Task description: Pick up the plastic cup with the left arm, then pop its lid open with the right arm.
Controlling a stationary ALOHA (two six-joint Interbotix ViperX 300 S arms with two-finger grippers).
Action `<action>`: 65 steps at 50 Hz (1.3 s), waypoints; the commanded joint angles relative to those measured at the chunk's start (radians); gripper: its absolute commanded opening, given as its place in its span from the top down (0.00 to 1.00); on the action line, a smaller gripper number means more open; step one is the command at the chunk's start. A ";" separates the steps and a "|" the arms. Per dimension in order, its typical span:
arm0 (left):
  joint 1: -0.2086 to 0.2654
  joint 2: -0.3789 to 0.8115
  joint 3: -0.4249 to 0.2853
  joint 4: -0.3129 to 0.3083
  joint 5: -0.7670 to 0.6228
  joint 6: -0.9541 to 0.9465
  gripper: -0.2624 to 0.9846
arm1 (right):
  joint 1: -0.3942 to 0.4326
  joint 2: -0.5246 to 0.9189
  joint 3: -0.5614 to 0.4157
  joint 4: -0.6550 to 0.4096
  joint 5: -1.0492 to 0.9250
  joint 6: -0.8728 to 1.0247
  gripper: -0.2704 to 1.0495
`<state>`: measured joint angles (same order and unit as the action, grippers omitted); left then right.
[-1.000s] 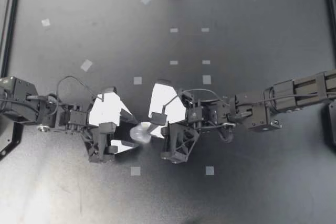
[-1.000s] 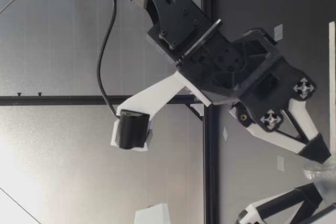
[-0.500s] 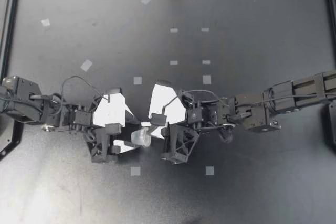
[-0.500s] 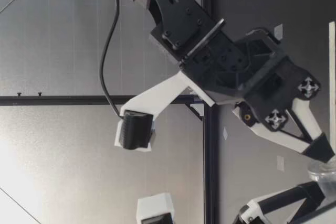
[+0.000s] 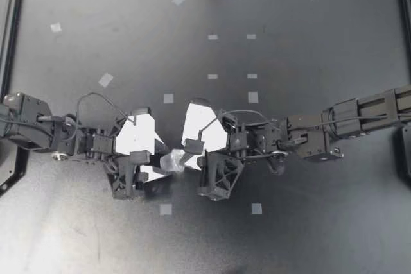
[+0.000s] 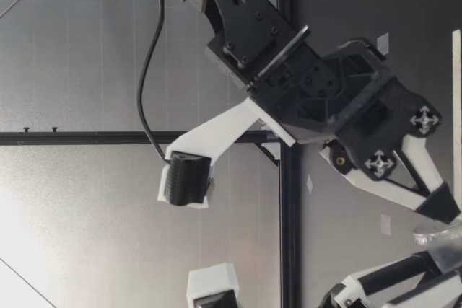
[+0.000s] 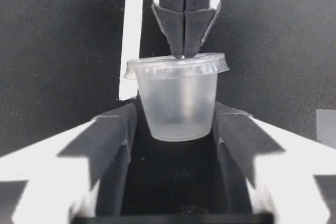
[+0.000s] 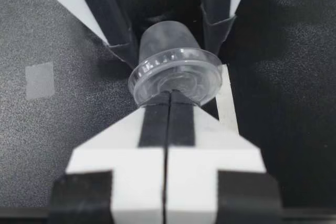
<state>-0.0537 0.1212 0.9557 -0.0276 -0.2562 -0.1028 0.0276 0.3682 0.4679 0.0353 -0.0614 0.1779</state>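
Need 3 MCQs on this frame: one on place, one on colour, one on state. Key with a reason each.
1. Where is the cup?
A) between the fingers of the left gripper
B) at the table's far edge
C) stacked on another cup

2. Cup colour?
A) red
B) clear
C) black

3. How are the fingers of the right gripper?
A) wide open
B) out of view
C) shut together

Key:
A: the left wrist view shows a finger on each side of it.
B: its walls and lid are see-through.
C: the right wrist view shows them pressed together at the lid's rim.
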 commanded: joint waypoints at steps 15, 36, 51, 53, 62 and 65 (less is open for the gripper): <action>-0.003 -0.025 -0.014 0.002 -0.003 0.003 0.60 | 0.003 -0.057 0.017 -0.003 0.008 0.000 0.82; -0.003 -0.153 -0.021 0.003 -0.058 0.038 0.68 | -0.032 -0.325 0.222 0.008 -0.029 0.117 0.82; -0.002 -0.249 0.003 0.002 -0.295 0.132 0.68 | -0.041 -0.517 0.437 0.006 -0.434 0.411 0.68; -0.002 -0.252 0.008 0.002 -0.325 0.143 0.68 | -0.041 -0.551 0.479 0.006 -0.515 0.460 0.63; -0.002 -0.262 0.012 0.000 -0.414 0.186 0.68 | -0.040 -0.629 0.609 0.002 -0.755 0.655 0.51; -0.002 -0.264 0.006 0.000 -0.436 0.198 0.68 | -0.032 -0.621 0.623 -0.011 -0.784 0.707 0.51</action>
<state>-0.0552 -0.1166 0.9787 -0.0261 -0.6565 0.0874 -0.0077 -0.2393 1.0845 0.0368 -0.7946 0.8452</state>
